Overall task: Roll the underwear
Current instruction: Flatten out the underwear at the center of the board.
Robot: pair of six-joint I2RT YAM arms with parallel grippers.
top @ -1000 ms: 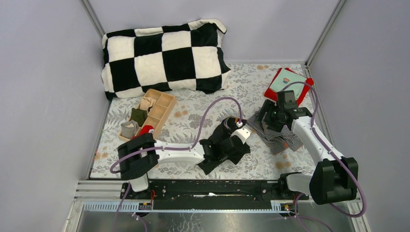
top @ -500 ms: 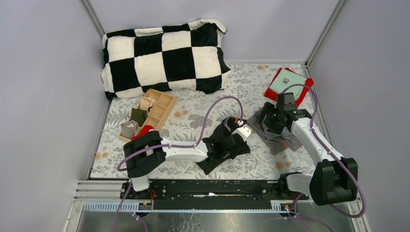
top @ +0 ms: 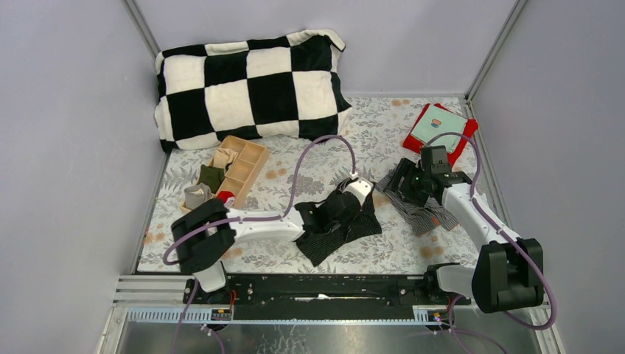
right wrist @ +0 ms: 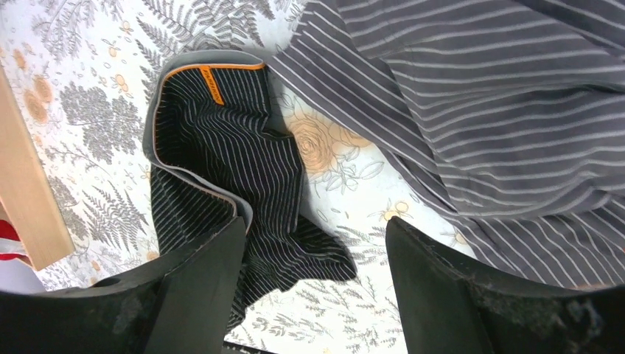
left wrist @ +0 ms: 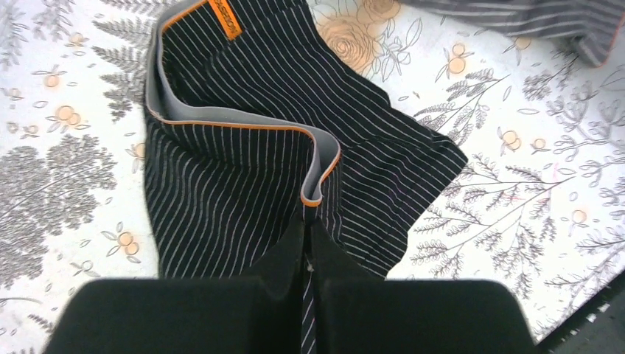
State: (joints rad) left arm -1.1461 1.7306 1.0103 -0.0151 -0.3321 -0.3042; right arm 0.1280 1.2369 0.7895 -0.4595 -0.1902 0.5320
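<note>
Underwear first: your black shorts [left wrist: 243, 169] are lying crumpled mid-table, nothing rolled yet. Your left gripper [left wrist: 306, 228] is now pinching shut on their folded waistband edge; a second ago it was gaping over them. I'd say you're getting your anchor for starting the roll. The grey shorts [right wrist: 479, 110] are lying just beside them on the right, spread loose. Your right gripper [right wrist: 315, 228] is hovering by their edge, jaws wide, holding nothing. The flowered tablecloth [left wrist: 516, 221] is lying flat underneath.

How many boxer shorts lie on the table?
2: the black pinstriped pair in the middle; the grey striped pair to its right. Bundles in the wooden tray might hide more.
</note>
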